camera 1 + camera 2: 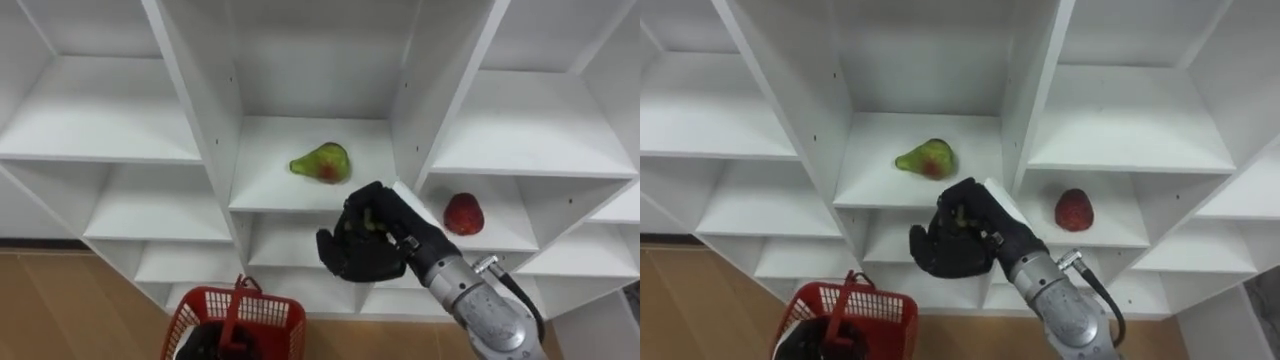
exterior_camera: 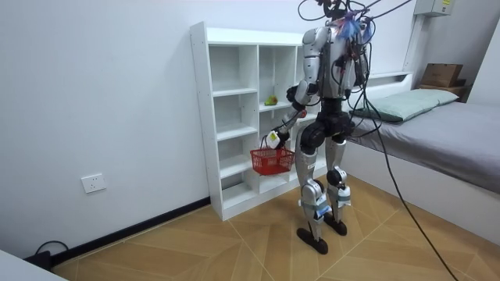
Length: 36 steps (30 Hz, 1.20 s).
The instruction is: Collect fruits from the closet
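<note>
Closet (image 1: pixel 200 110) plain white throughout; pear (image 1: pixel 322 163) green with a red blush; red fruit (image 1: pixel 463 214) a deep, even red; basket (image 1: pixel 265 312) a bright red lattice; right hand (image 1: pixel 360 252) black, a small greenish thing (image 1: pixel 370 222) between its fingers (image 1: pixel 355 198); floor (image 2: pixel 195 242) tan wood laid in herringbone; wall (image 2: pixel 94 94) white; bed cover (image 2: pixel 445 136) grey; pillow (image 2: pixel 406 101) pale green.

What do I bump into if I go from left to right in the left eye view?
A red plastic basket, green pear with a red patch, black right hand, round red fruit.
</note>
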Tool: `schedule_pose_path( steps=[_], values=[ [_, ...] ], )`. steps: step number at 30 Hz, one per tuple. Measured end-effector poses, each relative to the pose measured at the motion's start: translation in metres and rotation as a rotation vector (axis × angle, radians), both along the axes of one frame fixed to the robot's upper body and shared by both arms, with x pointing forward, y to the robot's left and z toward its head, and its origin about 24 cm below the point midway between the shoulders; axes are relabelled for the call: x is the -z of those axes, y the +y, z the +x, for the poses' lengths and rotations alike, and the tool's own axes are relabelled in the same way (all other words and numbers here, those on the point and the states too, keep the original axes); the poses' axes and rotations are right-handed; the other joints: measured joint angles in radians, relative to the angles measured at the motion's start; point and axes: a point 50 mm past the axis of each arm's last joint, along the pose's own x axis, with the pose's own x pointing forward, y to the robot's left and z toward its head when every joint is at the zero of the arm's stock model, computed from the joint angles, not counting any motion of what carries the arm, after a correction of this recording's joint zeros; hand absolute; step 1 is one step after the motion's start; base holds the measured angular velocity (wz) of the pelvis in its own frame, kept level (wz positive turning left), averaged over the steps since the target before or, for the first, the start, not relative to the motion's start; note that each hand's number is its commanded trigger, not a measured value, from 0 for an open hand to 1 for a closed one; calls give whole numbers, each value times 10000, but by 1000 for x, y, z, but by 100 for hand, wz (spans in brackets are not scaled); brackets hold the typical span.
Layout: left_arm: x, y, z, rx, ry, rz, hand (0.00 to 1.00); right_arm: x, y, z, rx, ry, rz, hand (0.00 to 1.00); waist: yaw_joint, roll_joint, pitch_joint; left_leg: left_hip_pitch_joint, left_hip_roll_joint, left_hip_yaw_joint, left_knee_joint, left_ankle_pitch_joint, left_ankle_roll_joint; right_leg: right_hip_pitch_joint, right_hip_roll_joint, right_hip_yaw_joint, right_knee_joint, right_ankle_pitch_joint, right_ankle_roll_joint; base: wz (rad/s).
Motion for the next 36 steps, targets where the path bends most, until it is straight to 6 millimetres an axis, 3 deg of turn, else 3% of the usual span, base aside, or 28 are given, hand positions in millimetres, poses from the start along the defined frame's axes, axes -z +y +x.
schedule_pose_path(
  steps=[5,13,24,26,32,36],
  values=[
    [-4,-16,13,-548,-349,-1178,100,14,-3,-2,477,551,-96,100,15,-1,-5,-69,0,14,10,1,2,-91,-48,40,17,1,3,0],
    [-17,-30,39,-413,-1214,-1627,100,39,-5,-5,1469,1318,-233,100,3,33,-13,-540,6,8,79,21,30,-582,-45,88,80,15,10,0],
    [-17,-31,40,-174,-1204,-1701,100,68,-14,6,2521,2144,-1011,100,33,178,28,-1328,-8,-174,294,22,31,-1228,-73,-168,153,18,4,5],
    [-17,-34,40,-9,-1183,-1734,100,70,-11,10,2945,2328,-505,100,47,260,72,-1381,-12,-261,302,22,30,-1248,-81,-259,142,18,4,9],
    [-21,-41,47,489,-1360,-1967,100,78,-10,21,3818,3024,503,100,80,464,69,-1453,-8,-381,296,24,27,-1297,-96,-472,141,18,4,4],
    [-24,-46,52,1009,-1454,-2055,100,82,-9,21,4024,3311,596,100,207,471,66,-1530,-9,-540,285,31,20,-1398,-83,-514,168,18,4,2]
  ],
)
